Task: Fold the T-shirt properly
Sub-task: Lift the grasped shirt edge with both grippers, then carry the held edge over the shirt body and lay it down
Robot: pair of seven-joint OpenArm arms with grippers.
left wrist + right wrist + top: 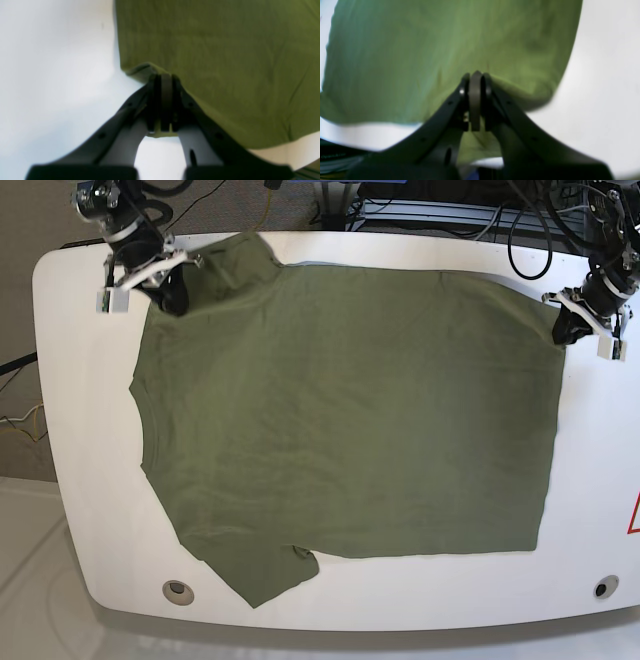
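Note:
The olive-green T-shirt (340, 410) is spread out over the white table (600, 480), its far side held up by both grippers, collar side to the left and hem to the right. One sleeve points to the far left corner, the other to the near left. My left gripper (566, 328) is at the shirt's far right hem corner. In the left wrist view it (162, 77) is shut on the cloth's edge (212, 50). My right gripper (172, 298) is at the far left shoulder by the sleeve. In the right wrist view it (476, 75) is shut on a fold of the cloth (420, 62).
The table has a round hole near each front corner, one on the left (178, 590) and one on the right (601, 587). Cables and equipment (450, 205) lie behind the far edge. A red mark (633, 515) shows at the right edge.

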